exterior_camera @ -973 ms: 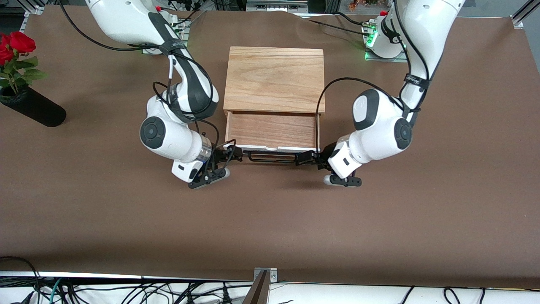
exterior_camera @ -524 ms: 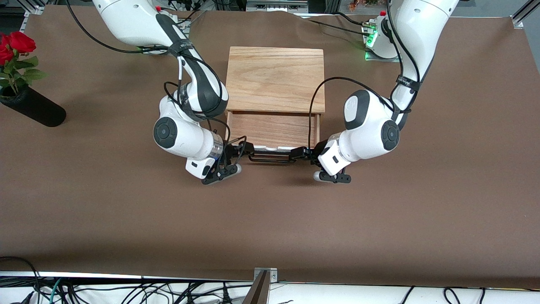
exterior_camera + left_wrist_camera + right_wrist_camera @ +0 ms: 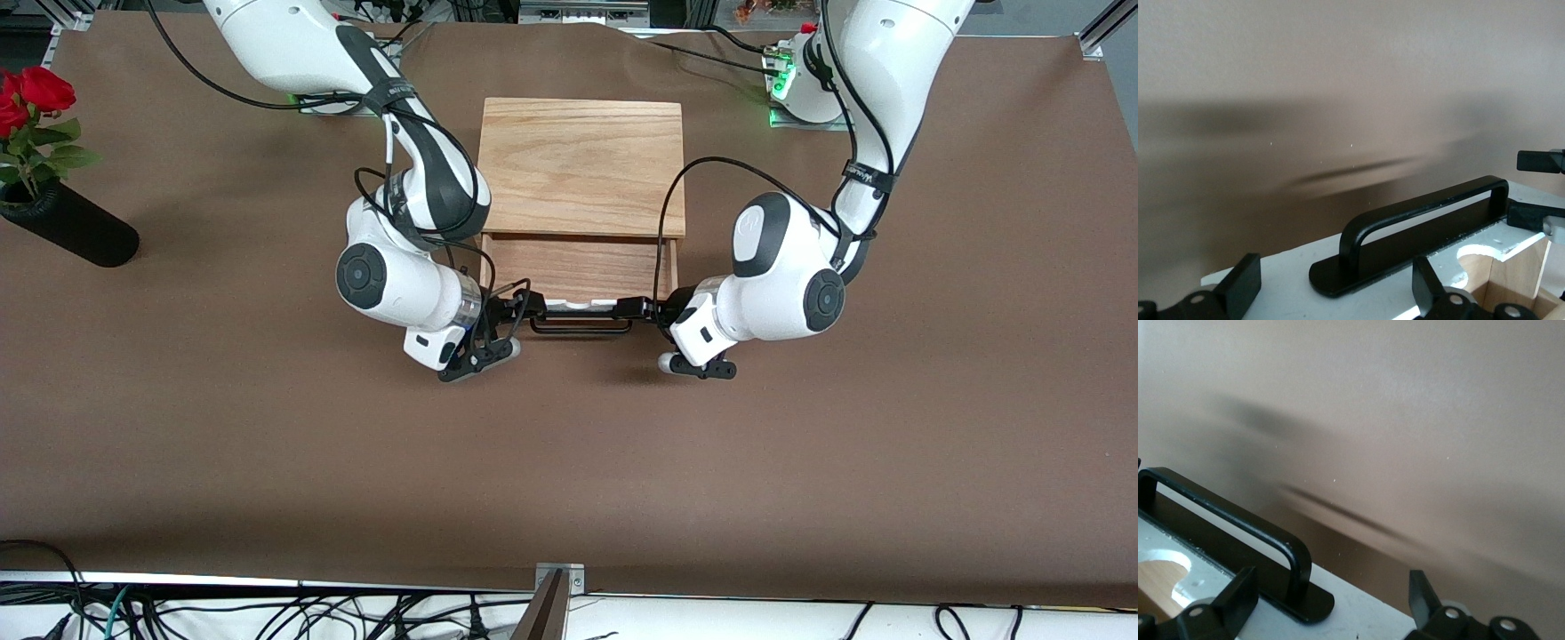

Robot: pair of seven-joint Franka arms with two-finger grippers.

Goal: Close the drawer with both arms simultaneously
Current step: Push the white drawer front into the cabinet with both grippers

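The drawer (image 3: pixel 576 265) sticks partly out of the light oak box (image 3: pixel 582 164). Its white front panel (image 3: pixel 582 307) and black bar handle (image 3: pixel 580 327) face the front camera. My left gripper (image 3: pixel 642 308) is open at the panel's end toward the left arm's end of the table. In the left wrist view the gripper (image 3: pixel 1335 293) spans the panel (image 3: pixel 1271 280) beside the handle (image 3: pixel 1425 213). My right gripper (image 3: pixel 524 309) is open at the panel's other end. In the right wrist view the gripper (image 3: pixel 1330 600) spans the panel (image 3: pixel 1358 617) next to the handle (image 3: pixel 1225 517) and the notch (image 3: pixel 1165 563).
A black vase with red roses (image 3: pixel 67 227) lies toward the right arm's end of the table. The brown table (image 3: pixel 569 462) stretches from the drawer to the edge nearest the front camera, where a metal bracket (image 3: pixel 556 578) and cables sit.
Both grippers have moved toward the box with the front panel. The drawer has slid farther in, and less of its wooden tray shows.
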